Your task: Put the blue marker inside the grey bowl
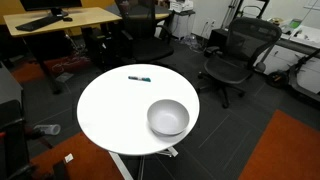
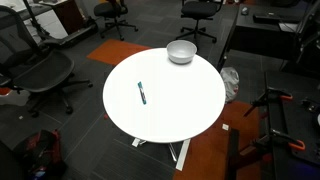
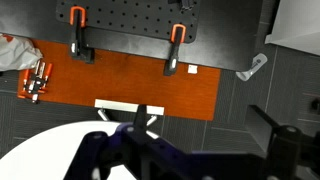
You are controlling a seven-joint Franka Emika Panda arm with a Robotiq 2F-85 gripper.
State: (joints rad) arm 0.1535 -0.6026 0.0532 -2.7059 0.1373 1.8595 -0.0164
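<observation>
I hold the gripper [image 3: 150, 150] spread wide, probably high above; thin blue marker [image 2: 142, 93] lies far from deep grey bowl [image 2: 181, 52].

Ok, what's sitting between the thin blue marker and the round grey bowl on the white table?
Nothing: only bare white tabletop separates blue marker from grey bowl, in both exterior views.

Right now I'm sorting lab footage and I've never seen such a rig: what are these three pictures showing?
They show one moment from three cameras. Two stand in the room and look at a round white table from different places. On it lie a blue marker and, apart from it, an empty grey bowl. The third camera rides on a robot arm's wrist and looks down: the dark shape at the bottom is the gripper, its claw. It is open and holds nothing. Below it are an orange floor mat and the table's edge.
</observation>
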